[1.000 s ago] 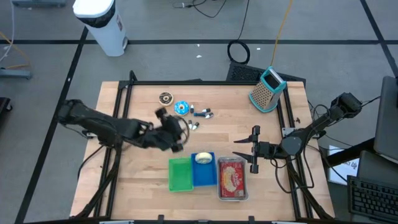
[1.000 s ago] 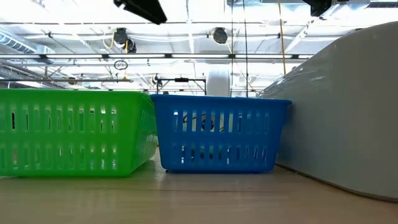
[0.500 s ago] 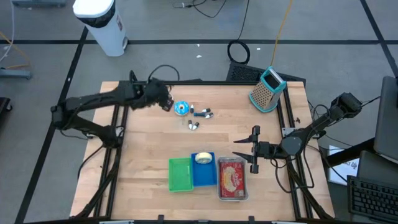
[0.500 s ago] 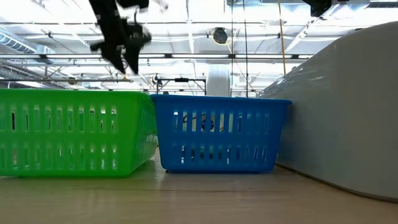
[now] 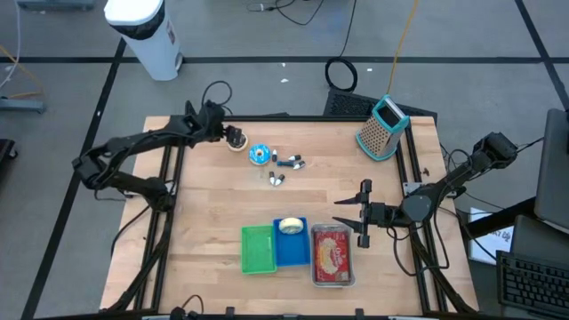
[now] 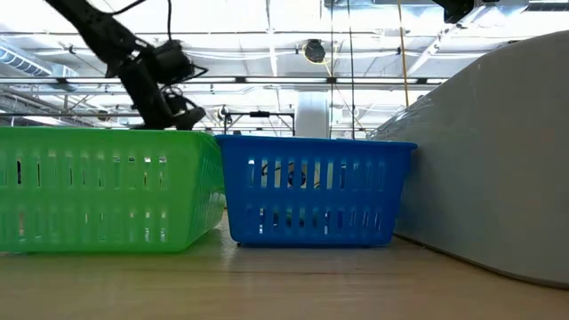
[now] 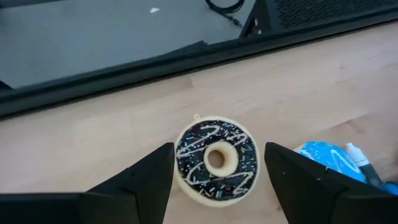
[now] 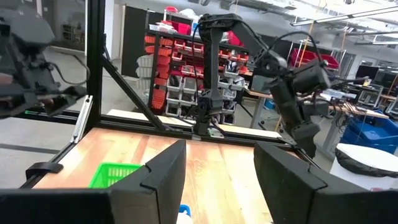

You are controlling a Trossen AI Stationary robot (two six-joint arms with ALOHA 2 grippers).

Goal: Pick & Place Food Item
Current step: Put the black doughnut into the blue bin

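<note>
A chocolate-iced donut [image 7: 216, 160] with white sprinkles lies flat on the wooden table near its far left part [image 5: 237, 140]. My left gripper [image 7: 217, 190] hangs over it, open, one finger on either side of the donut; I see no touch. My right gripper [image 5: 360, 213] stands open and holds nothing, above the table's right side next to the baskets. A green basket [image 5: 258, 249] and a blue basket [image 5: 291, 244] stand side by side at the near middle. The blue one holds a pale round item [image 5: 290, 226].
A blue round item [image 5: 260, 154] and small pieces [image 5: 289, 162] [image 5: 277, 179] lie right of the donut. A packed red food tray [image 5: 332, 255] sits beside the blue basket. A grater [image 5: 382, 127] stands at the far right. The table's black frame rail [image 7: 186, 59] runs just beyond the donut.
My left gripper has swung from the table's middle, near the baskets, toward the far left corner. It has rolled about its own line, come down, and now hangs over the donut. The donut and the other items have stayed where they were.
</note>
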